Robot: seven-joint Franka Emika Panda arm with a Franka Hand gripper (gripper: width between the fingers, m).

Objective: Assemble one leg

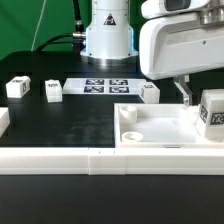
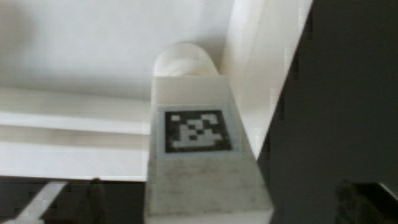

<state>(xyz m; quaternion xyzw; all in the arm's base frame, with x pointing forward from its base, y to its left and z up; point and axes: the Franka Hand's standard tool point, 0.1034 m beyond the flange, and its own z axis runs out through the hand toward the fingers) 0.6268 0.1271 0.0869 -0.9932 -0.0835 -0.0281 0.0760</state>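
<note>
One leg [image 1: 212,114], a white block with a square tag, stands upright at the right corner of the big white tray-like part [image 1: 160,128], at the exterior view's right. My gripper [image 1: 208,90] hangs right over it. One dark finger [image 1: 185,92] shows a little apart from the leg's side. In the wrist view the leg [image 2: 199,135] runs away from my gripper [image 2: 210,208] down to the tray [image 2: 71,80]. A dark finger [image 2: 68,203] shows on each side with a gap to the leg. The jaws stand open around it.
Three more legs lie on the black table: two at the exterior view's left [image 1: 17,88] [image 1: 52,91] and one behind the tray [image 1: 150,92]. The marker board [image 1: 105,86] lies by the robot base [image 1: 107,35]. A low white wall [image 1: 60,158] runs along the front.
</note>
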